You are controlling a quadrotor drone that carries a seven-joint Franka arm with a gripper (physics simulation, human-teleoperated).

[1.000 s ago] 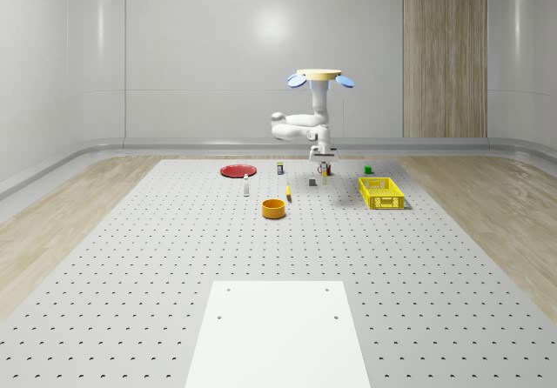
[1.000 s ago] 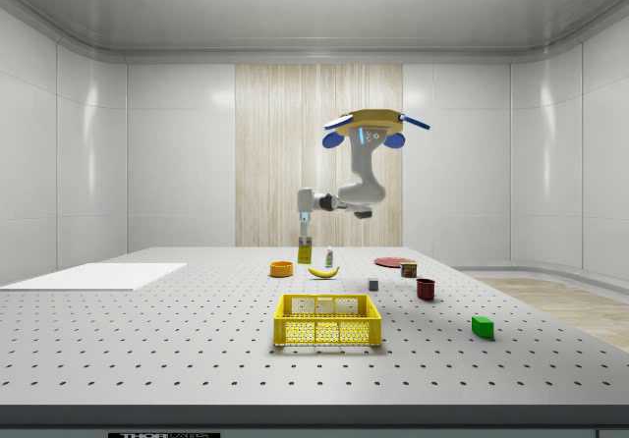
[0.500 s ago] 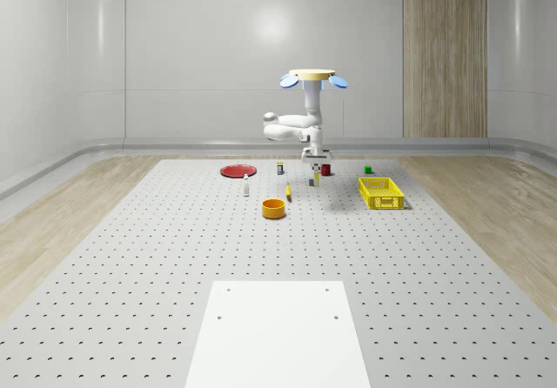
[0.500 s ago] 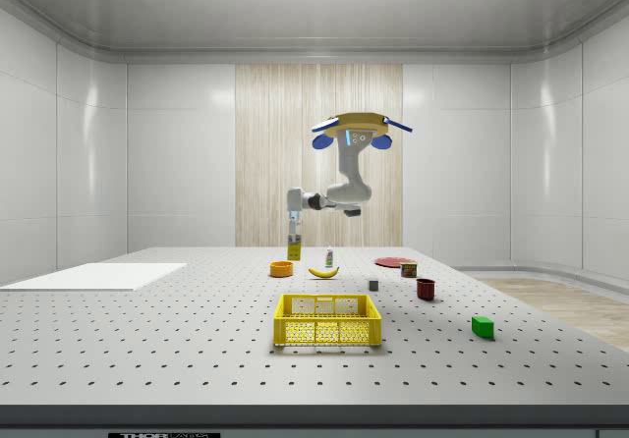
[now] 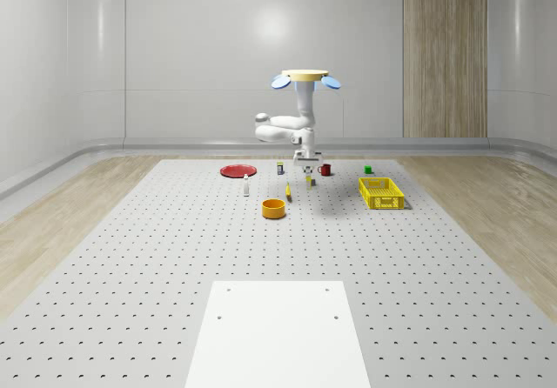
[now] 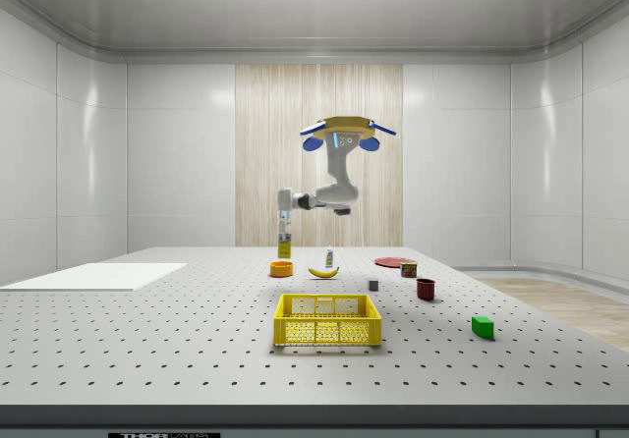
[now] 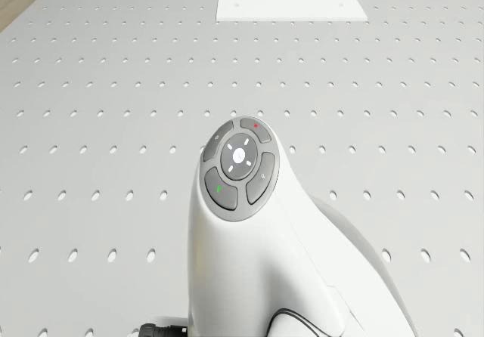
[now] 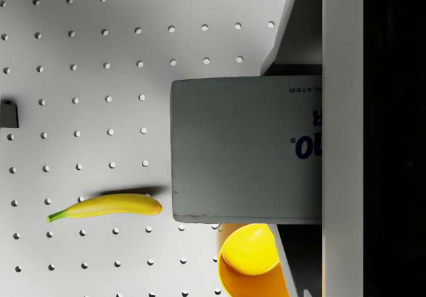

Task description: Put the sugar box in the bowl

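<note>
Carrying the sugar box (image 6: 284, 246) through the air, the drone (image 6: 339, 136) hovers above the perforated bench (image 6: 147, 340) with its arm reaching out toward the side view's left. The pick-up part of the job looks done: the box hangs upright under the wrist, lifted clear of the bench, and the wrist view shows a finger (image 8: 343, 110) pressed flat along one side of the box, so the fingers appear clamped on it.

What is left is the delivery. The orange bowl (image 5: 274, 208) sits on the bench with nothing in it. In the side view the box hangs almost straight over the bowl, but the whole-scene view places the gripper (image 5: 307, 169) farther back and toward that view's right of the bowl, nearly in line with the small grey cube. The wrist view agrees, with the bowl's rim just past one end of the box and not under its middle. So the box likely needs a short further carry, then a lowering and release.

The arm hangs from the drone's underside, bends at an elbow, runs roughly level, and ends with the wrist pointing straight down.
</note>
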